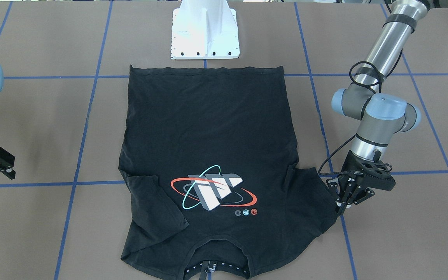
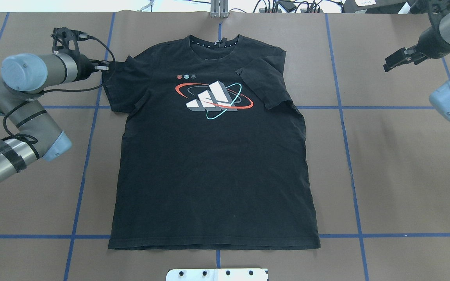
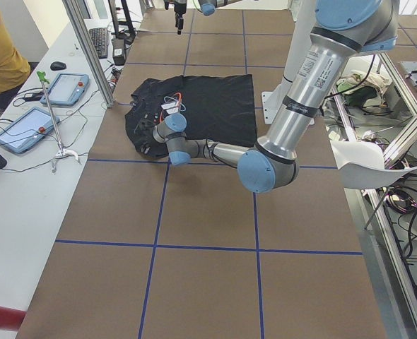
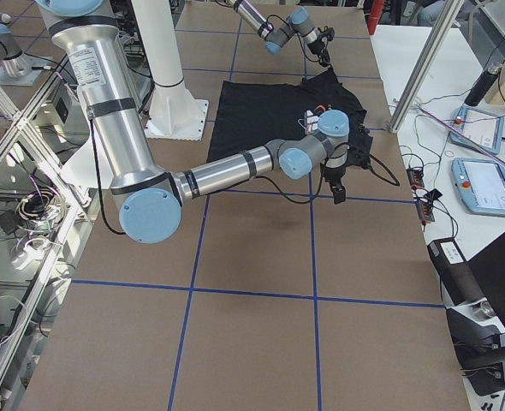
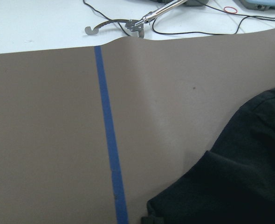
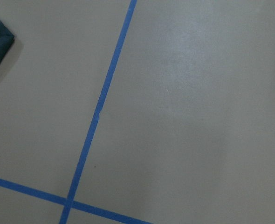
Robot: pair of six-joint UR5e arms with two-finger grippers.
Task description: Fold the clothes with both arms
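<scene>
**A:** Collar (image 1: 216, 268) of the T-shirt (image 1: 208, 128) comes nearest, cut off by the lower edge of the front-facing view. How are the arms posed?

**B:** Left arm (image 1: 383, 112) reaches out from beside the white pedestal base (image 1: 204, 35) and bends at the wrist. Its left gripper (image 1: 342, 206) points down at the edge of the spread sleeve (image 1: 313, 194), on the shirt's end far from the base. It is pinching the cloth, though the black tips blend into the black fabric.

**A:** And the other one?

**B:** Right arm (image 2: 449, 27) is mostly out of frame. The right gripper (image 1: 2, 165) hangs over bare table (image 1: 403, 241), well apart from the shirt. Its jaws look parted and hold nothing.

**A:** How does the shirt lie?

**B:** It lies flat on the table, print up. The hem is just in front of the base and the collar is farthest from it, so the long axis runs straight out from the base. The second sleeve (image 1: 154, 202) is folded inward over the chest.
</scene>
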